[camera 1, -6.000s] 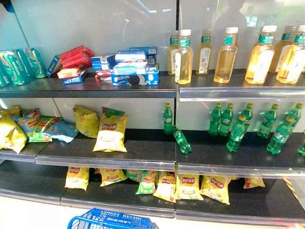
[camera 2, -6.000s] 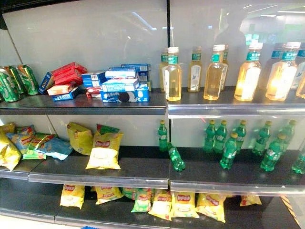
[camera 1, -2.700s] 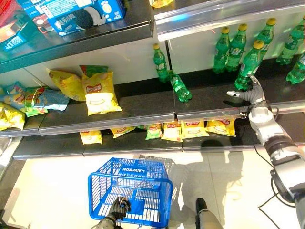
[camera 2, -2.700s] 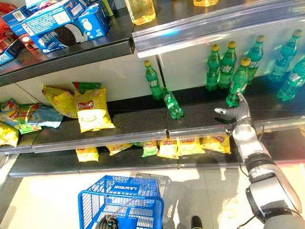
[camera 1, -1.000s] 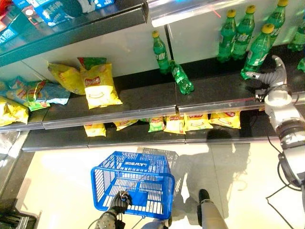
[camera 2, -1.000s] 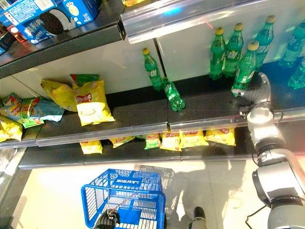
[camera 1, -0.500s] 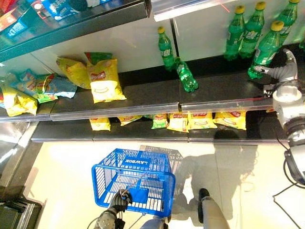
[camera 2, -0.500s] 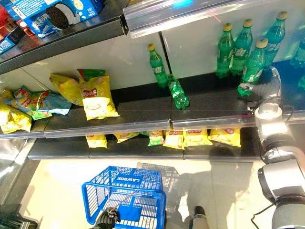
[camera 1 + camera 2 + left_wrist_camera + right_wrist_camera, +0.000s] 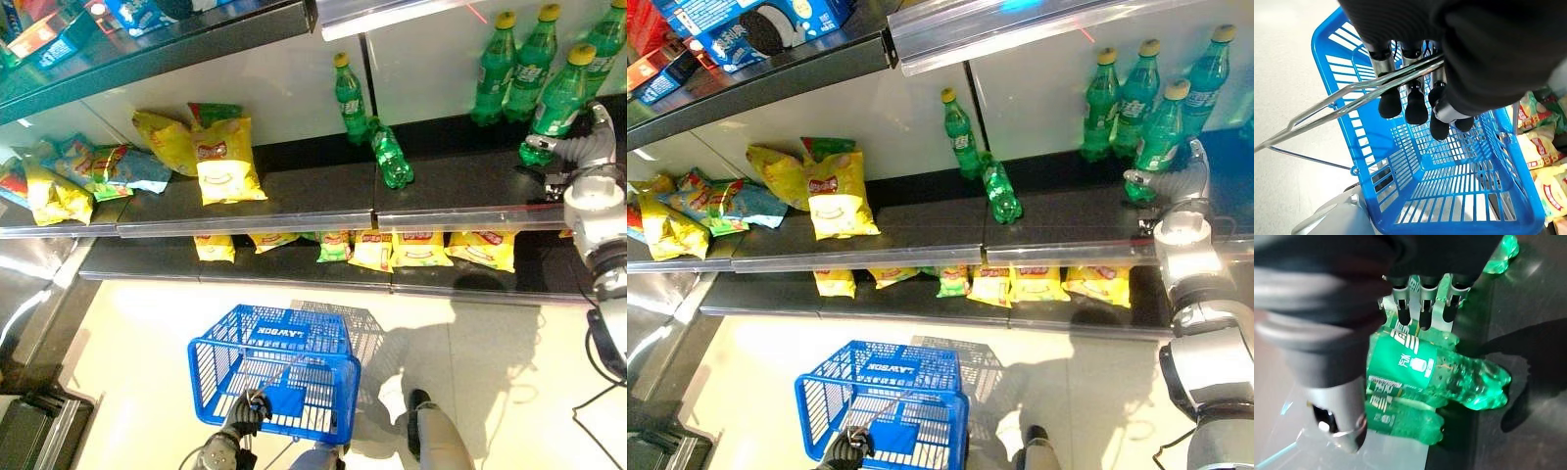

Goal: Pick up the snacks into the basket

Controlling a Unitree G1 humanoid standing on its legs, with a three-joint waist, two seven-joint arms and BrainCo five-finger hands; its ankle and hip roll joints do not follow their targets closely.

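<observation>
Basket (image 9: 279,377): blue plastic lattice, thin metal wire handles; bottles (image 9: 1161,132): glossy green plastic; chip bags (image 9: 227,166): shiny foil; shelf (image 9: 294,196): dark, glossy

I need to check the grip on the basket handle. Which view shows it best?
The left wrist view: the left robot hand has its fingers curled round the wire handle of the blue basket, seen from close. Both eye views show that hand at the basket's near rim, too small to judge.

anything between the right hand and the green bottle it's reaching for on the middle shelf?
Nothing visible. The right hand is already at the front green bottle, its fingers against the label in the right wrist view. The other bottles stand behind and beside it, not in between.
</observation>
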